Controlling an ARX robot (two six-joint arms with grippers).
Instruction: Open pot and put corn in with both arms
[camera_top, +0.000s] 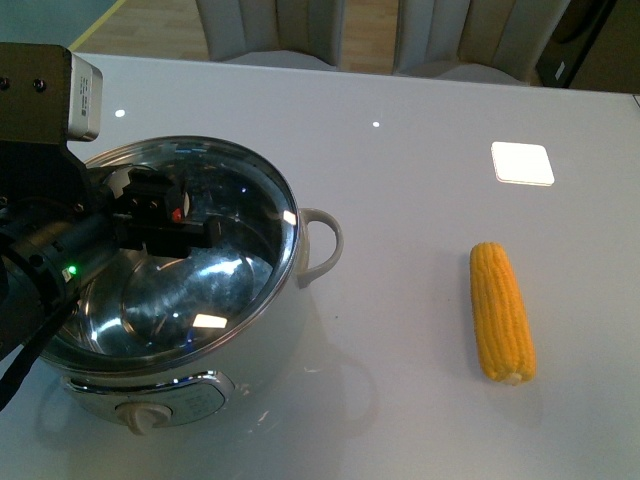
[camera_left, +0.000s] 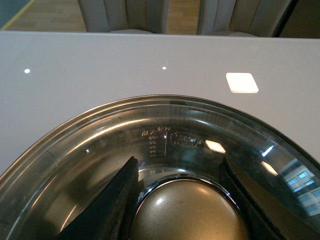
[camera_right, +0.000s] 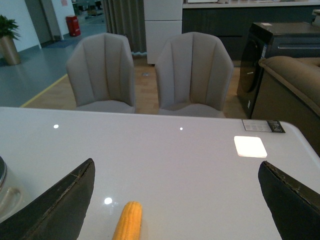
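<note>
The pot (camera_top: 185, 395) stands at the table's near left, white-bodied with a loop handle (camera_top: 322, 245) and a front dial (camera_top: 140, 415). Its glass pot lid (camera_top: 215, 285) lies over the opening, slightly tilted. My left gripper (camera_top: 175, 225) is closing on the lid's knob (camera_left: 187, 212), with black fingers (camera_left: 112, 202) on either side of it. The corn (camera_top: 502, 312) lies bare on the table to the right, well apart from the pot. My right gripper (camera_right: 175, 165) hangs open above the table, with the corn (camera_right: 128, 222) below, nearer its left finger (camera_right: 65, 205).
A bright white square patch (camera_top: 522, 163) shows on the glossy white table (camera_top: 400, 200) beyond the corn. Two grey chairs (camera_right: 150, 70) stand behind the far edge. A sofa and dark cabinet (camera_right: 285, 65) are off to the right.
</note>
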